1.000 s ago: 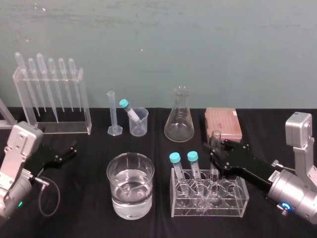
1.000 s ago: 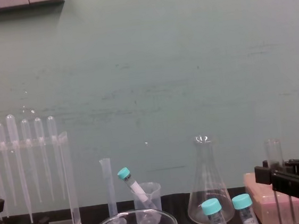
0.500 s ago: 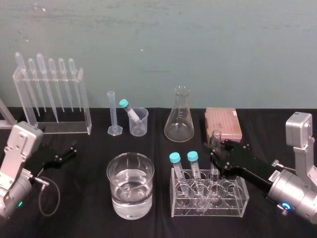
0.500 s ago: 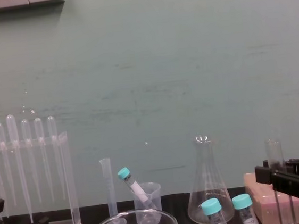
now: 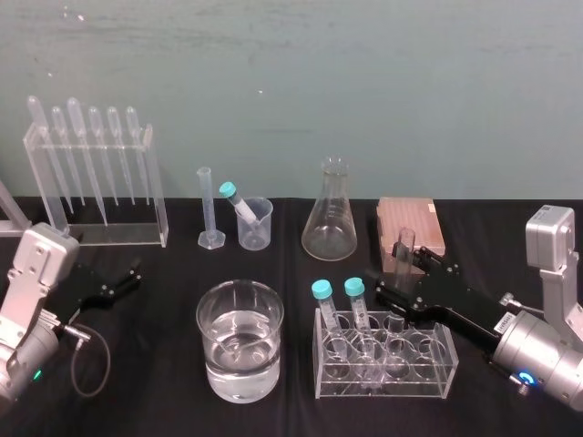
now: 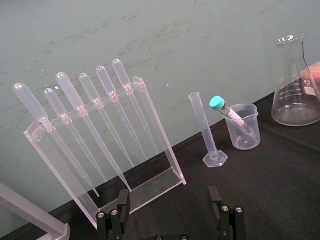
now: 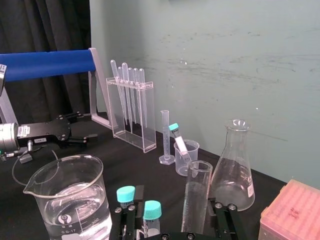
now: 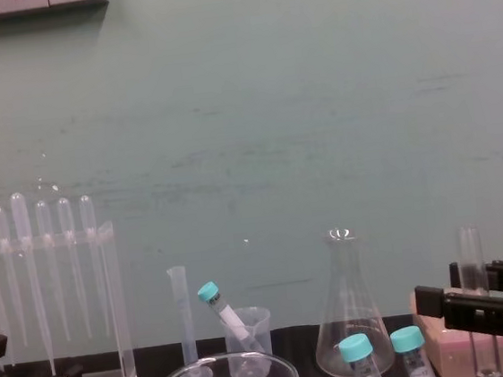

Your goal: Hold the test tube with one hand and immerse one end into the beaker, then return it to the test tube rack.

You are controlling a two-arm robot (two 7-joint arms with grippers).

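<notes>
The water-filled beaker (image 5: 239, 350) is standing left of the test tube rack (image 5: 383, 382). The right gripper (image 5: 402, 273) has let go of the test tube (image 5: 404, 244), which stands in the rack. The left gripper (image 5: 126, 280) is idling near the table's left edge, jaws apart. Next comes backing the right gripper away from the tube.

six pipettes (image 5: 94, 146), three capped tubes (image 5: 321, 309)

On my feed both arms end in silver-grey wrist housings (image 5: 36, 259) carrying black grippers. Behind the left gripper (image 5: 127, 278) sit a looped black cable (image 5: 91, 369) and a green light (image 5: 36, 374). The right gripper (image 5: 401, 273) wears a white barcode label (image 5: 502, 320), with a glowing blue ring (image 5: 525, 379) behind it.
</notes>
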